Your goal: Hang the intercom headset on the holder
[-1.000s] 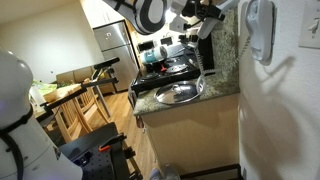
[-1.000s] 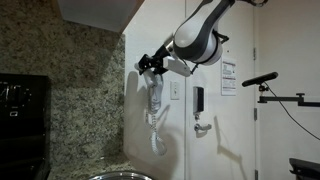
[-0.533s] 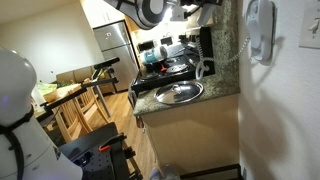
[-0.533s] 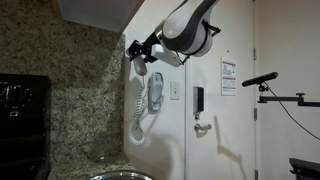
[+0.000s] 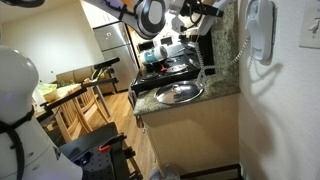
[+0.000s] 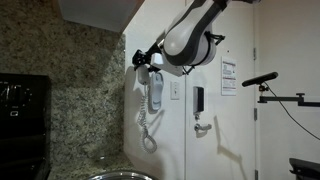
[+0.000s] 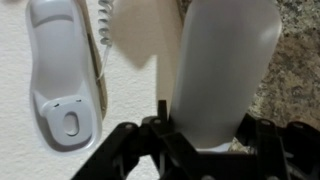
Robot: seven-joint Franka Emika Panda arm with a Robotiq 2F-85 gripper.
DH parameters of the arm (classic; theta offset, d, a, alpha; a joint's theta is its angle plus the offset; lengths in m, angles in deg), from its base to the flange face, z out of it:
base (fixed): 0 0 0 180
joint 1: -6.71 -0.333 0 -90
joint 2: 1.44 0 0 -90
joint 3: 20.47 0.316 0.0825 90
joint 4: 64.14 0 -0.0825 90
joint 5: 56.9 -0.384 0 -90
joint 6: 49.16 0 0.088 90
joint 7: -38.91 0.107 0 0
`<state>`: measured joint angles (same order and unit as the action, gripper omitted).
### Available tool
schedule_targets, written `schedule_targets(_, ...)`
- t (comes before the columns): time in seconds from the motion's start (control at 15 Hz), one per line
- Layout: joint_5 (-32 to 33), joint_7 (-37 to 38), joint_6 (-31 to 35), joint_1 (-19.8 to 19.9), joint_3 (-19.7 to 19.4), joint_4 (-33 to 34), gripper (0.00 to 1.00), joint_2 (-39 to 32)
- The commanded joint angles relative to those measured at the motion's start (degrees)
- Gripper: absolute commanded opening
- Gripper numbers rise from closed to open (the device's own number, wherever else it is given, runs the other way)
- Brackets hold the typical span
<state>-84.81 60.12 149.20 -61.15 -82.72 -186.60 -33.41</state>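
Observation:
The light-grey holder is fixed to the white wall, at the left of the wrist view. It also shows in both exterior views. My gripper is shut on the white intercom headset, which fills the middle of the wrist view, just right of the holder and apart from it. In an exterior view the gripper holds the headset at the wall's corner by the holder's upper left. The white coiled cord hangs in a loop below; it also shows in the wrist view.
A flat white switch plate is right of the holder. A granite wall stands left of the corner. A steel pan lid lies on the granite counter, with a black stove and a fridge behind.
Between the earlier frames the gripper swung up and away from the holder with the headset. It has now come back toward the holder, and the cord loop has swung with it.

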Motion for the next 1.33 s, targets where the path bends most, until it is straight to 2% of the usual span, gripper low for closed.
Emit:
schedule_targets(0.0,-1.84,5.41,0.00,-6.83,-5.74,-4.19,0.34,-1.44)
schedule_targets(0.27,-1.89,12.82,-0.02,-13.92,-11.01,-9.26,0.34,-3.33)
schedule_targets(0.6,-0.27,21.77,-0.02,-20.78,-15.20,-14.32,0.34,-4.79)
schedule_targets(0.87,0.19,27.03,-0.03,-23.66,-17.25,-18.33,0.34,-5.37)
schedule_targets(1.0,1.40,29.91,-0.03,-23.76,-17.63,-19.08,0.34,-5.07)
schedule_targets(1.07,-3.93,22.85,-0.03,-21.95,-14.40,-17.68,0.59,-4.33)
schedule_targets(1.27,-3.68,24.09,-0.03,-22.13,-14.73,-18.23,0.59,-4.34)
